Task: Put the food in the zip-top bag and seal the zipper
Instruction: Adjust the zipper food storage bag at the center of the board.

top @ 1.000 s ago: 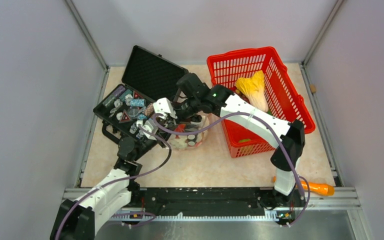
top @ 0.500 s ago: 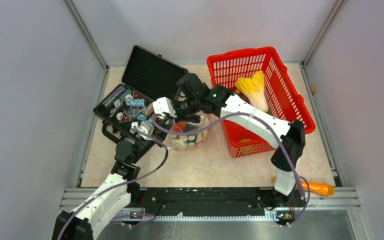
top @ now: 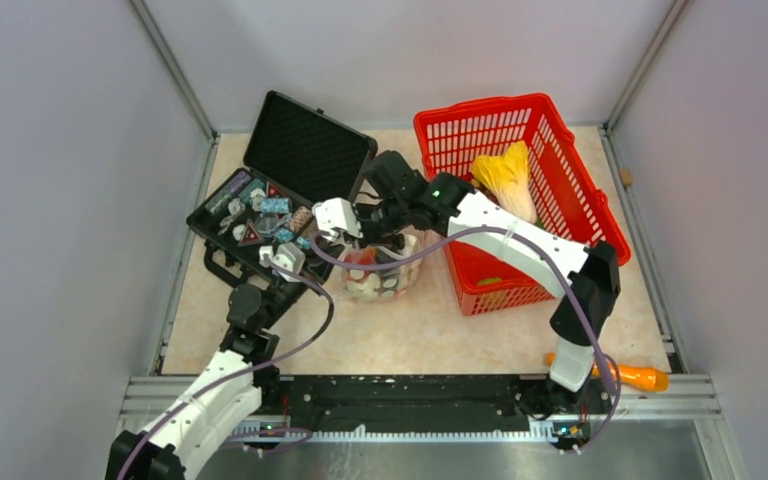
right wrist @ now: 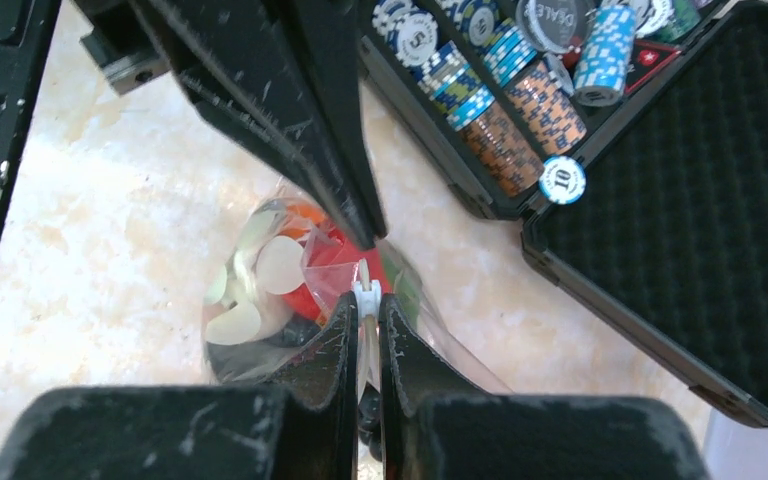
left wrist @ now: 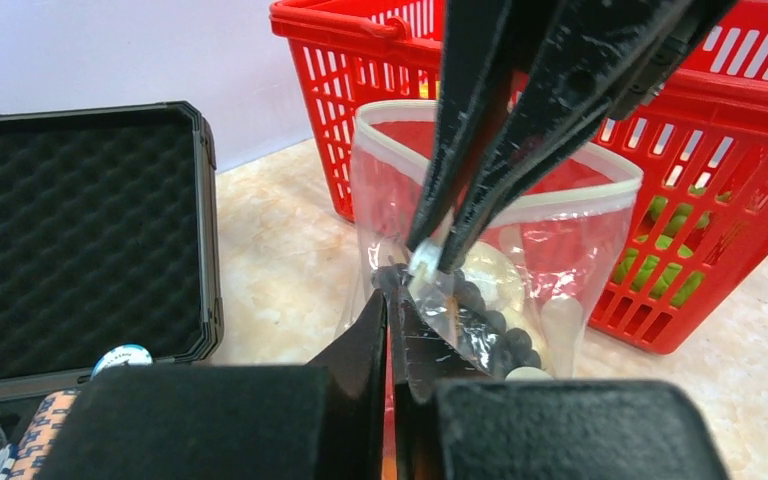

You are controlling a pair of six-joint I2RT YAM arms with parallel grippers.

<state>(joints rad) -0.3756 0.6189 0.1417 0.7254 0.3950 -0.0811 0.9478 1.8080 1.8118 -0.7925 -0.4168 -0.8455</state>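
Zip-top bag point(top: 380, 278), food point(left wrist: 490, 285) inside, stands between black case point(top: 305, 150) and red basket point(top: 560, 135); left gripper point(left wrist: 390, 325) and right gripper point(right wrist: 365, 305) (both pinched tight on its mouth edge) have barely moved, so sealing the zipper point(left wrist: 570, 200) looks unfinished.

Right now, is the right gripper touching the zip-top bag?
Touching. The right wrist view shows the right gripper shut on the whitish zipper of the zip-top bag, the strip pinched between its fingertips.
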